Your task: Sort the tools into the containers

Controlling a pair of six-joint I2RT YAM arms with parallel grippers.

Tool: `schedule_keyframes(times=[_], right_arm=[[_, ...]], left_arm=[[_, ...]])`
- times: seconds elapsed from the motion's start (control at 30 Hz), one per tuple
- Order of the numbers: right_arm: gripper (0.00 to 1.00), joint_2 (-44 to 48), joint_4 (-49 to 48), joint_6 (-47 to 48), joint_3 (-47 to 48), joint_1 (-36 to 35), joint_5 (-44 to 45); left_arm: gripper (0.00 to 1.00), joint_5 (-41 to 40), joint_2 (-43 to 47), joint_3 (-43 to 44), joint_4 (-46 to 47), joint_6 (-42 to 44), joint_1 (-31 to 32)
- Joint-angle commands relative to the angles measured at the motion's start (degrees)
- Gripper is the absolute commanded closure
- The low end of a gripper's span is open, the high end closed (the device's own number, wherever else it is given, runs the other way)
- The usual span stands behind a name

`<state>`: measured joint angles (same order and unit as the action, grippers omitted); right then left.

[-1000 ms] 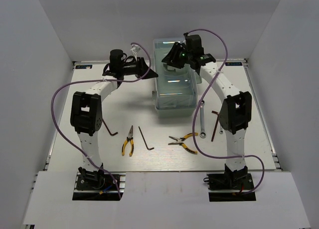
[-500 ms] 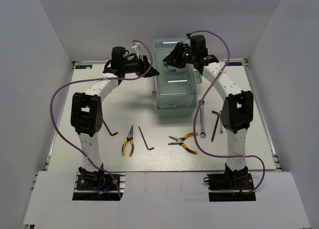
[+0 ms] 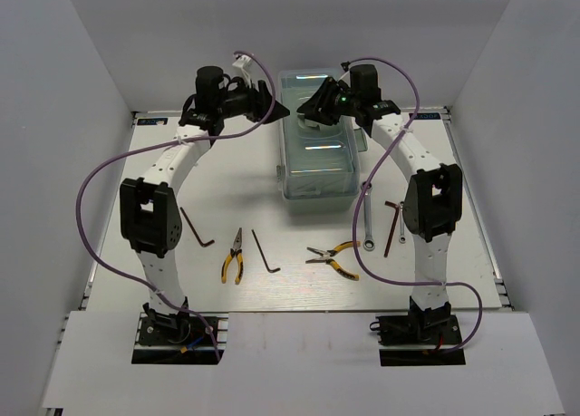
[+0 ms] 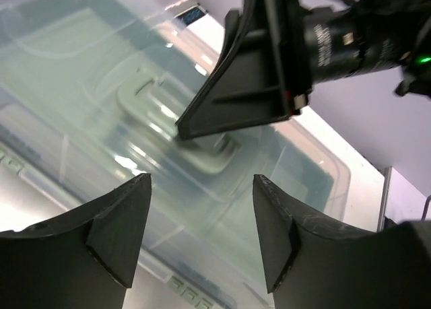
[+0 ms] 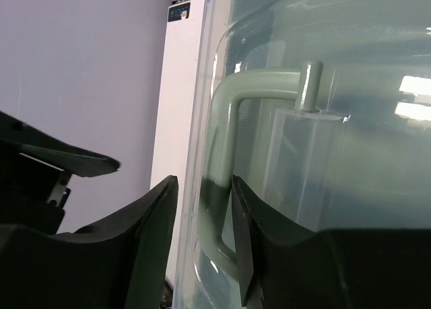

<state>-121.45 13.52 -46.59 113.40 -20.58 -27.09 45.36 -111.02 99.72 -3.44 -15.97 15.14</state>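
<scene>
The pale green toolbox (image 3: 317,176) stands at the far middle of the bench (image 3: 290,298), and its clear lid is down. We see the right gripper (image 5: 204,184) low over the lid, with its two fingers on either side of one leg of the handle (image 5: 225,114). The gap between the fingers is narrow. One finger seems to touch the handle, but we cannot tell if the gripper really pinches it.

The left gripper (image 4: 201,184) hangs just beside the far left part of the toolbox, and it is turned toward the right gripper. Its fingers are spread wide and it has hold of nothing.

All the tools lie on the bench, outside the toolbox. The left pliers (image 3: 234,256) lie between the first hex key (image 3: 196,228) and the second hex key (image 3: 265,251). The right pliers (image 3: 333,256) lie in front of the toolbox. The wrench (image 3: 369,215) lies just beside its near right corner, and the third hex key (image 3: 391,221) is to the right of the wrench, close to the right arm.
</scene>
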Motion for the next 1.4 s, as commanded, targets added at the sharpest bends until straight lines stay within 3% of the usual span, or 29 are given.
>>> schedule_keyframes(times=[0.0, 1.0, 1.37], right_arm=[[0.56, 2.71, -1.65, -1.66, -0.82, 0.54, -2.35], [0.58, 3.15, -5.60, -5.44, -1.78, 1.68, -5.43], [0.58, 3.41, -6.31, -6.14, -2.31, 2.03, -6.13]], left_arm=[[0.29, -0.01, 0.99, 3.28, -1.39, -0.11, 0.95], [0.31, 0.51, -8.25, 8.90, -0.25, -5.30, 4.11], [0.34, -2.56, -11.23, 13.31, -5.79, -4.07, 5.69]])
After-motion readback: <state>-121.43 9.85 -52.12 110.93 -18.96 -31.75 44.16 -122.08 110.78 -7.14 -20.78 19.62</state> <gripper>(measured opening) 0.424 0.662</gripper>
